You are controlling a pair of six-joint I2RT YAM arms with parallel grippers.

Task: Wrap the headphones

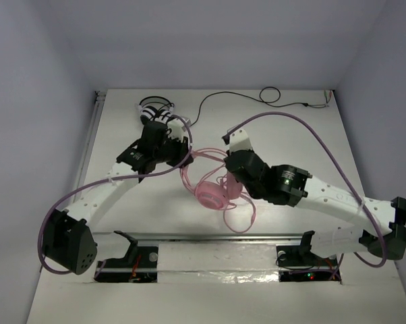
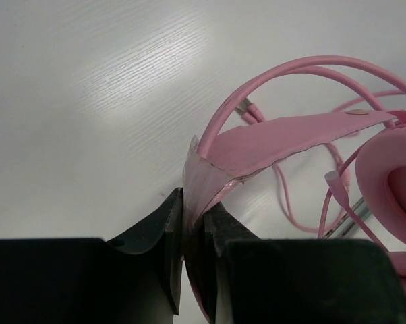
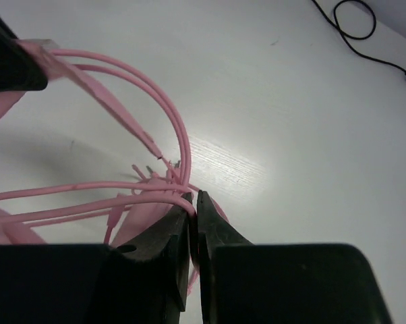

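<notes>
The pink headphones (image 1: pixel 212 192) hang over the table's middle between both arms, one round earcup up. My left gripper (image 1: pixel 183 154) is shut on the flat pink headband (image 2: pixel 270 145), which arches right toward the earcup (image 2: pixel 392 182). My right gripper (image 1: pixel 238 159) is shut on the thin pink cable (image 3: pixel 115 202), which runs left from the jaws. More cable loops (image 1: pixel 242 217) trail toward the near edge. In the right wrist view the headband's thin hoops arch over to the left gripper's finger (image 3: pixel 7 57).
Smaller black-and-white headphones (image 1: pixel 156 110) lie at the back left, their black cable (image 1: pixel 274 96) running along the back edge to the right. A metal rail (image 1: pixel 216 236) crosses the near edge in front of the arm bases.
</notes>
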